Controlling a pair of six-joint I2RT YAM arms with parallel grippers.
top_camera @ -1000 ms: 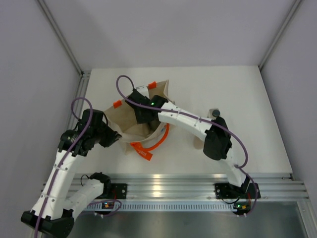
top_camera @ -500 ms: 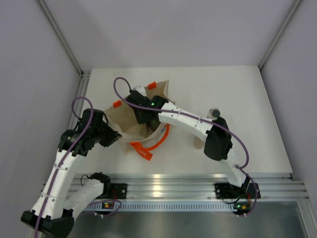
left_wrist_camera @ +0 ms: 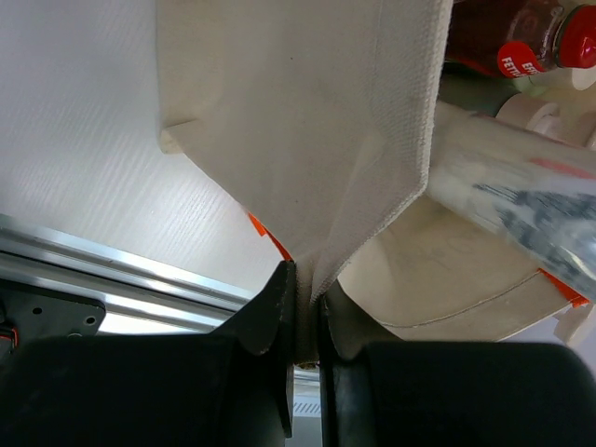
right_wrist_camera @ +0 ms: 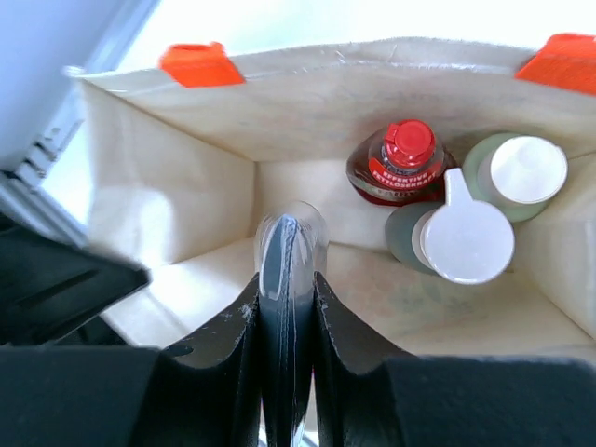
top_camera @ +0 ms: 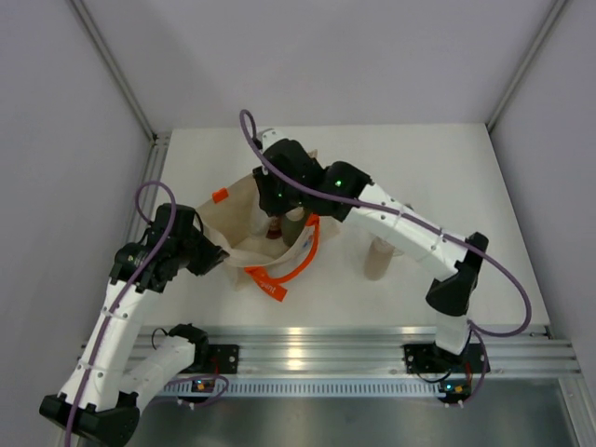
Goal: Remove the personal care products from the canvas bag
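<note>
The canvas bag (top_camera: 244, 222) stands open on the table, with orange tabs (right_wrist_camera: 196, 63). My left gripper (left_wrist_camera: 305, 279) is shut on its canvas rim and also shows in the top view (top_camera: 220, 258). My right gripper (right_wrist_camera: 289, 279) is over the bag's mouth, shut on a clear-grey bottle (right_wrist_camera: 290, 244); it also shows in the top view (top_camera: 277, 205). In the bag stand a red-capped dark bottle (right_wrist_camera: 406, 156), a pale green bottle (right_wrist_camera: 518, 171) and a grey-green bottle with a white flip cap (right_wrist_camera: 458, 238). A tan bottle (top_camera: 377, 259) stands on the table to the right.
The bag's orange strap handle (top_camera: 284, 270) lies on the table in front of the bag. A metal rail (top_camera: 372, 340) runs along the near edge. Grey walls close the table at the back and sides.
My right arm has swung up and back, lifting its gripper with the clear-grey bottle higher above the bag's mouth. The tan bottle is now uncovered. My left gripper has not moved.
</note>
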